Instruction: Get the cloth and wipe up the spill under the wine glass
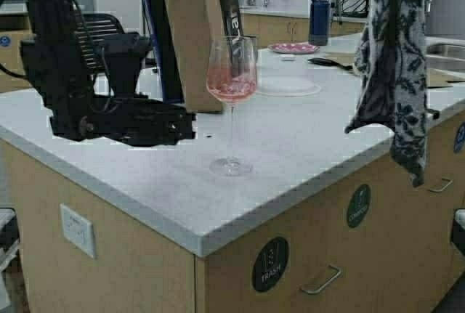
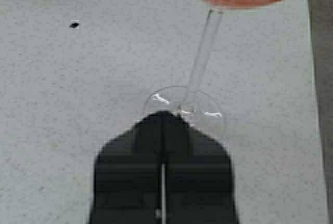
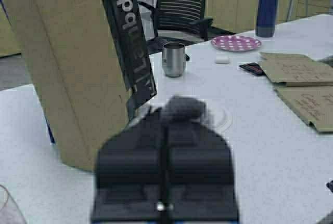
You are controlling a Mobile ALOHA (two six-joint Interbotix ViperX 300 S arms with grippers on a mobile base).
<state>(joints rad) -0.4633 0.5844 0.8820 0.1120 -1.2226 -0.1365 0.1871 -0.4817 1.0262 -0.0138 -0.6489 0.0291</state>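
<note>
2 claws: left claw pinched shut at the wine glass foot, right claw gripping the cloth.

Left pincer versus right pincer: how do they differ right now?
The left pincer sits low over the counter, its tips by the foot of the wine glass; the right pincer is raised well above the counter. The left pincer holds nothing, while the right pincer grips the cloth, which hangs free. Both are shut.
</note>
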